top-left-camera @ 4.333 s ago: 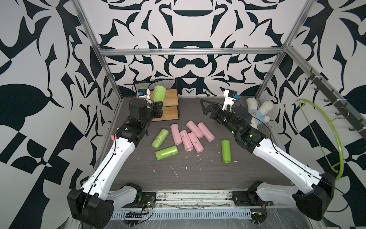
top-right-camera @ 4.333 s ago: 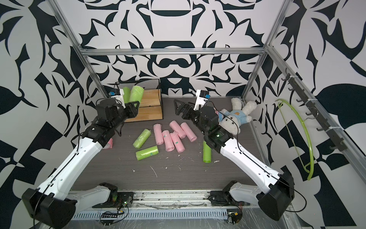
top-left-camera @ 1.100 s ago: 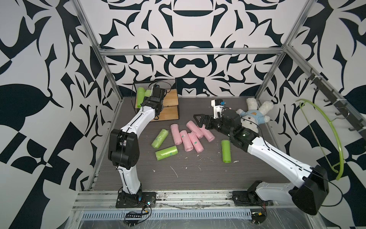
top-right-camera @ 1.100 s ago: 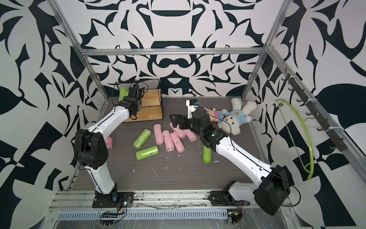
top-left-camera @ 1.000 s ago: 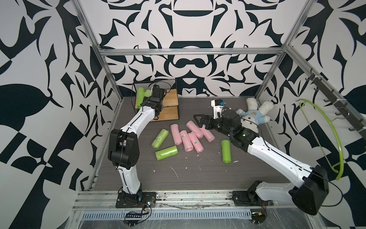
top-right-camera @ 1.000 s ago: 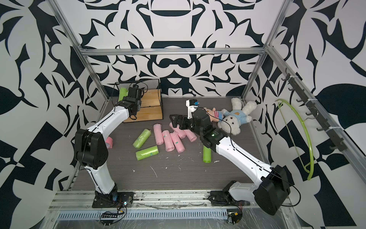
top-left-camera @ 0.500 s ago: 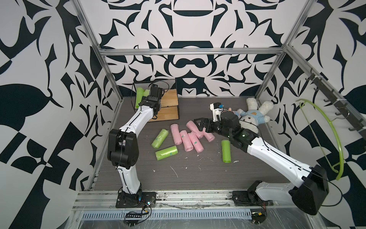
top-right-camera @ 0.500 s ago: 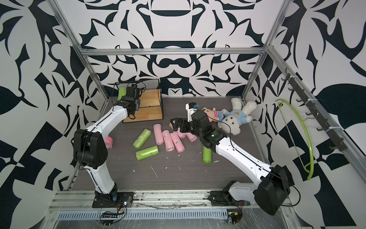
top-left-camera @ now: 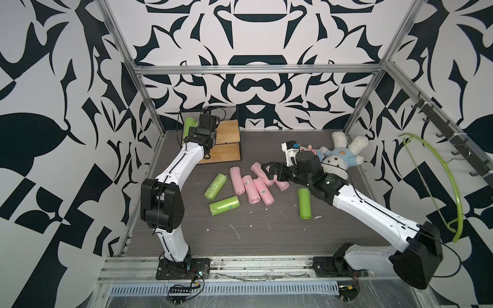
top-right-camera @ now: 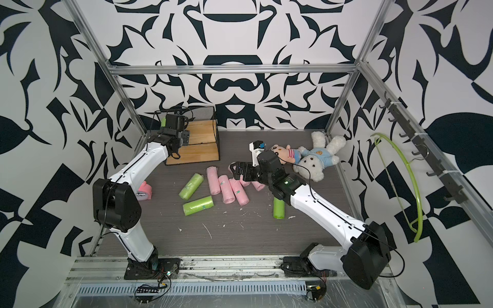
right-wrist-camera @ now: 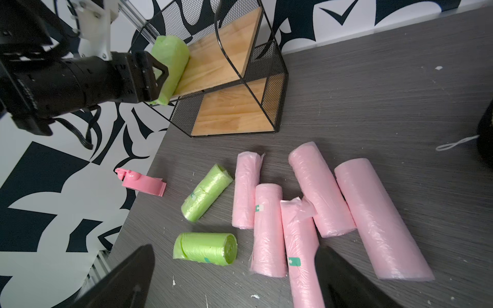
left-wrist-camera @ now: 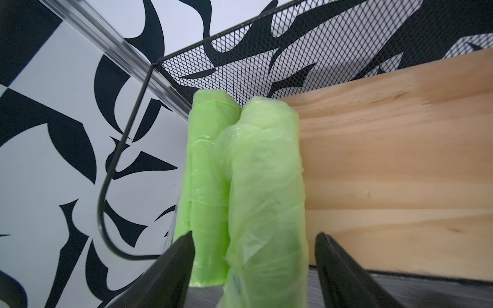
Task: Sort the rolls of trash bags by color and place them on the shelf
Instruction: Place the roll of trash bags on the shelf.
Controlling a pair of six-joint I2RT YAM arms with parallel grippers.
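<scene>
**Surface, farthest from the shelf (top-left-camera: 228,130).** A lone green roll (top-left-camera: 304,203) lies untouched. Nearer the shelf lie a crosswise green roll (top-left-camera: 224,205) and a slanted green roll (top-left-camera: 215,186), also untouched.

**Surface, in front of the shelf.** The five pink rolls (right-wrist-camera: 325,192) lie side by side, well apart from the shelf.
- The right arm (top-left-camera: 360,205) has come lower over this group during the last second.
- The right jaws stand wide and hold nothing.
- In the right wrist view, the open fingers (right-wrist-camera: 344,280) hover above the group.
- Contact with it cannot be confirmed.

**Shelf, upper board.** Two green rolls lie side by side and touching at one end of the board. They are the first shelved roll (left-wrist-camera: 205,170) and the second shelved roll (left-wrist-camera: 266,192).
- The left jaws have spread over the last second and now stand apart around the second shelved roll.
- A clear gap shows between one finger (left-wrist-camera: 344,274) and the film.
- The roll rests on the board unsupported.

**Consequence for the task.**
- The release appears complete.
- Two of the five green rolls are on the shelf and three remain on the surface.
- No pink roll has been placed.
- The lower board (right-wrist-camera: 234,112) carries nothing, which makes it the likely place for the pink rolls.
- The second shelved roll appears to project past the board's front edge, so the left arm should withdraw straight back to avoid dragging it off.
</scene>
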